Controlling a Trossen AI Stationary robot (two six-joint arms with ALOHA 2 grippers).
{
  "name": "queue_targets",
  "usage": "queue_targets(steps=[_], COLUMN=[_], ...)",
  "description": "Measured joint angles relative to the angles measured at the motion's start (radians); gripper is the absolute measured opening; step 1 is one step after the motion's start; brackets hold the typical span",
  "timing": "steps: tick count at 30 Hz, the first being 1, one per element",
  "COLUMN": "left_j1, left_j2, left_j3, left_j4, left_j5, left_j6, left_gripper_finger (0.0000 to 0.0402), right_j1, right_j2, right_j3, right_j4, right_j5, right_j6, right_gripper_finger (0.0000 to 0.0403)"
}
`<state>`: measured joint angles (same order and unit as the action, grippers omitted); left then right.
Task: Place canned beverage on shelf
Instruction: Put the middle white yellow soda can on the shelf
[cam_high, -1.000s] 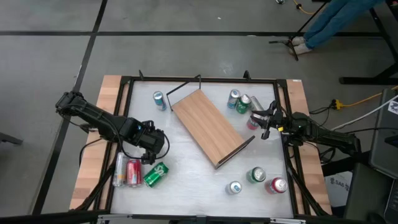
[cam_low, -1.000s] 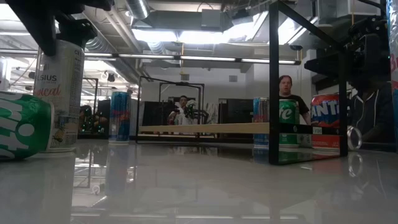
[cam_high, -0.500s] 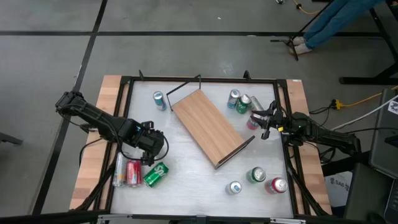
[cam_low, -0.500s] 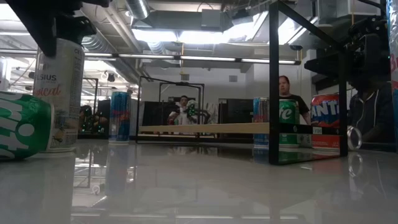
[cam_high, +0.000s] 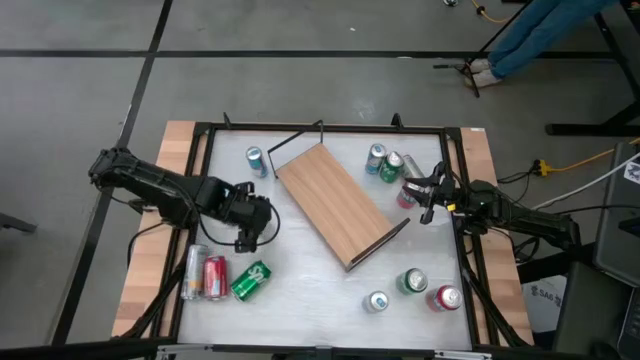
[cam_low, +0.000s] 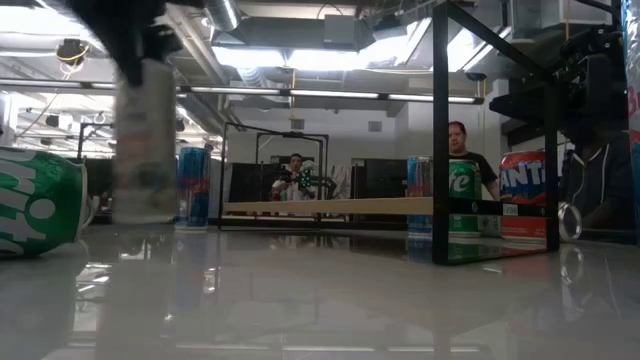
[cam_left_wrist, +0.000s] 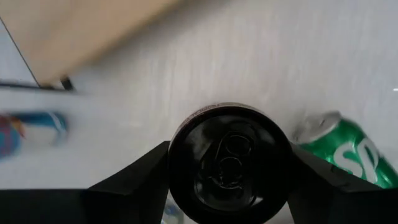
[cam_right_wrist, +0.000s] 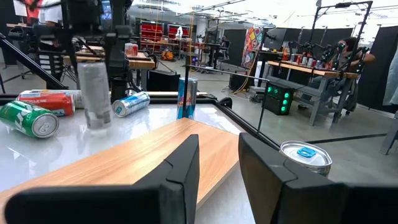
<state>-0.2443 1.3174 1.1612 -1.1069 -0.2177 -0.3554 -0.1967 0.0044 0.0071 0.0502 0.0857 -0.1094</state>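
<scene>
My left gripper (cam_high: 251, 224) hangs over the table's left half, shut on a tall pale can (cam_low: 145, 140) with a dark top (cam_left_wrist: 229, 163). The can stands upright just left of the shelf (cam_high: 335, 205). The shelf is a light-brown wooden board lying slantwise mid-table, with thin black rails (cam_high: 300, 136) at its ends. My right gripper (cam_right_wrist: 219, 168) waits level at the table's right side. Its fingers show only a narrow slit and hold nothing, and a silver can (cam_right_wrist: 305, 155) stands beside it. My left gripper pinches the tall can at its upper end (cam_left_wrist: 177, 155), one finger (cam_left_wrist: 134, 177) on each side of the rim. The fingers come from above, pointing steeply down. The can hangs upright below them, its base (cam_right_wrist: 97, 124) barely off the table.
A silver, a red (cam_high: 214, 277) and a green can (cam_high: 250, 280) lie near the left front. A blue can (cam_high: 257, 160) stands at the far left. Three cans (cam_high: 390, 166) stand behind the shelf's right side, and three more (cam_high: 412, 282) stand at the right front. A black frame (cam_high: 320, 128) rims the table.
My left gripper has taken the tall can off the spot beside the lying cans. It has carried the can a little up and toward the far right, nearer the shelf. The can has stayed upright.
</scene>
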Motion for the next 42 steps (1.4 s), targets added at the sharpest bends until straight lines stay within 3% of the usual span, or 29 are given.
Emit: queue_targets(steps=[11,18,29,42], left_j1=[0.231,0.404,0.570,0.616], left_j2=[-0.001,0.001,0.122,0.225], left_j3=[0.212,0.242,0.242,0.245], left_j4=[0.016,0.083,0.095,0.111], left_j5=[-0.002,0.034,0.091,0.110], left_j6=[0.346,0.511,0.600,0.647], left_gripper_finger=[0.0236,0.0236,0.0237,0.0238], right_j1=[0.000,0.000,0.000,0.000], right_j2=[0.000,0.000,0.000,0.000], right_j3=[0.000,0.000,0.000,0.000], right_j4=[0.000,0.000,0.000,0.000], right_j5=[0.000,0.000,0.000,0.000], right_j6=[0.000,0.000,0.000,0.000], right_gripper_finger=[0.0104,0.0104,0.0104,0.0104])
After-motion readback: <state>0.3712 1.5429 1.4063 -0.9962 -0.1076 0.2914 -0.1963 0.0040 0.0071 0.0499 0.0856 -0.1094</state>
